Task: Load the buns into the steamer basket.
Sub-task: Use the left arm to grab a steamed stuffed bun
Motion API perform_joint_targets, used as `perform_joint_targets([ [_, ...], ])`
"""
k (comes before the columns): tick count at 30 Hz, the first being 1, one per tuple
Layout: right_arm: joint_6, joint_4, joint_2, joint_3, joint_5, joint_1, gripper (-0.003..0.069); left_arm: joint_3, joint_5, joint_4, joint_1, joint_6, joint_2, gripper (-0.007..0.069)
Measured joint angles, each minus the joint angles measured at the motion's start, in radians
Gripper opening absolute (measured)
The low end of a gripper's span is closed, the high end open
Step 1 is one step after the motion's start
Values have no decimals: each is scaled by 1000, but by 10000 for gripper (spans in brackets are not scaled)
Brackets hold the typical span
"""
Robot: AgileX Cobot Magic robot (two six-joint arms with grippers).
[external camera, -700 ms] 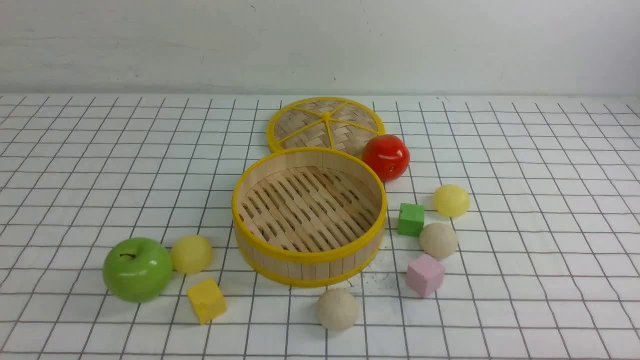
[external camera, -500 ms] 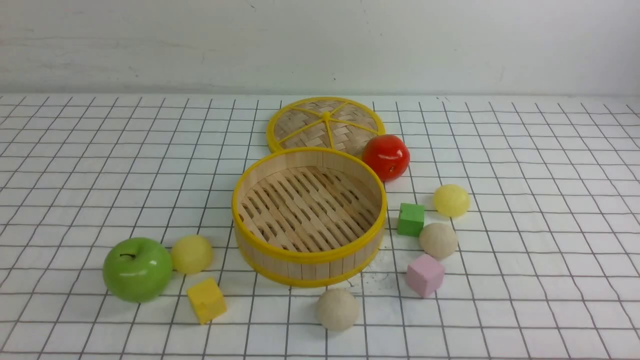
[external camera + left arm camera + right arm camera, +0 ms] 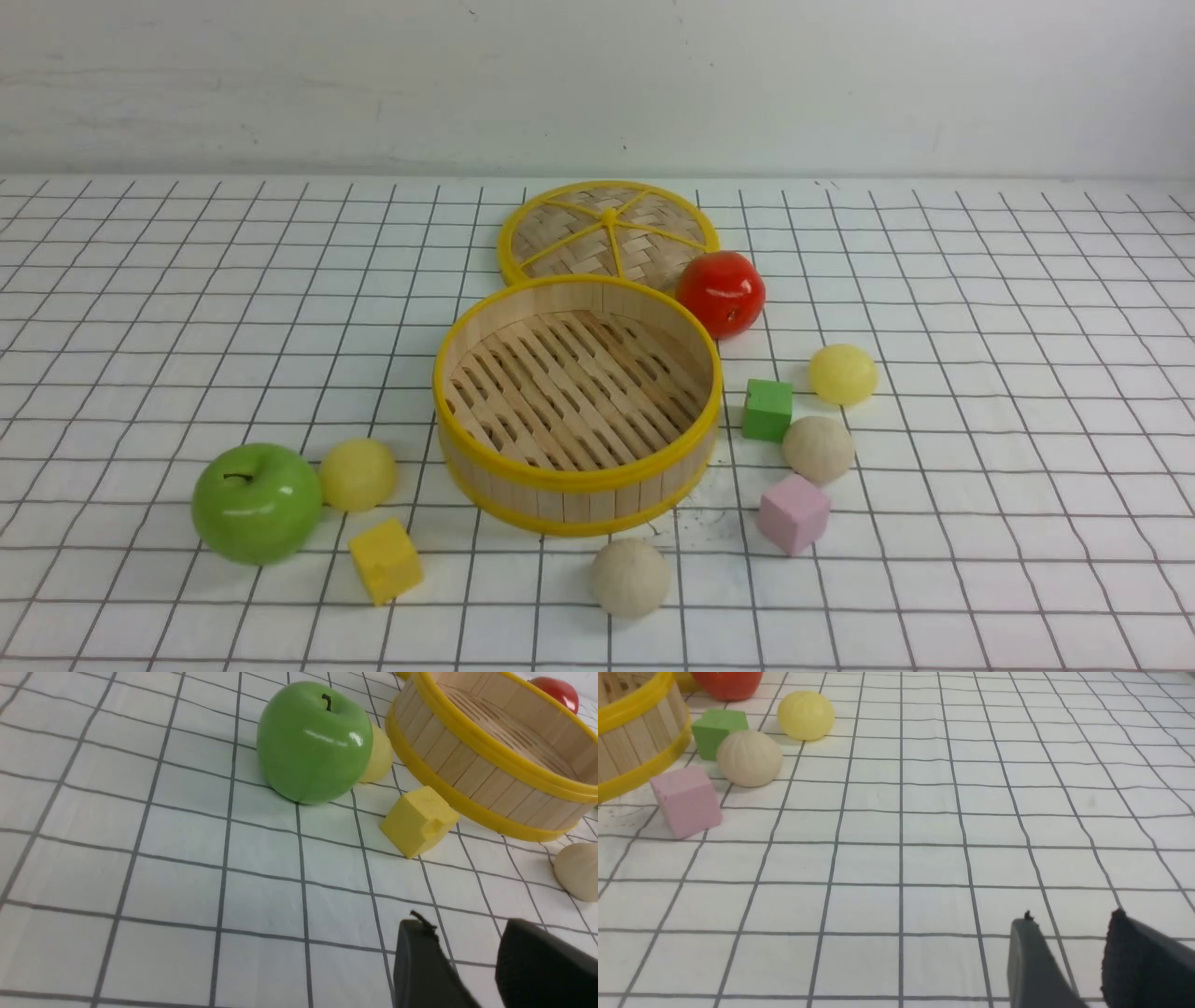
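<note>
The steamer basket stands empty at the table's middle. Two pale yellow buns lie on the cloth, one to its left beside the green apple and one to its right. A beige bun sits right of the basket, another in front of it. Neither gripper shows in the front view. My left gripper is open over bare cloth, short of the yellow cube. My right gripper is open too, well away from the beige bun and yellow bun.
A green apple touches the left yellow bun. A red apple and the flat woven lid lie behind the basket. A yellow cube, green cube and pink cube stand among the buns.
</note>
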Motion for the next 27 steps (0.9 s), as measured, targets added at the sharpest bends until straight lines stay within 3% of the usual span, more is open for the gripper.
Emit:
perform_joint_targets([
  [16,0,0,0,0,0,0,239,0,-107,-15,0,0,0,238],
  [22,0,0,0,0,0,0,239,0,-244,-98,0,0,0,238],
  [27,0,0,0,0,0,0,239,0,-448,-206,0,0,0,238],
])
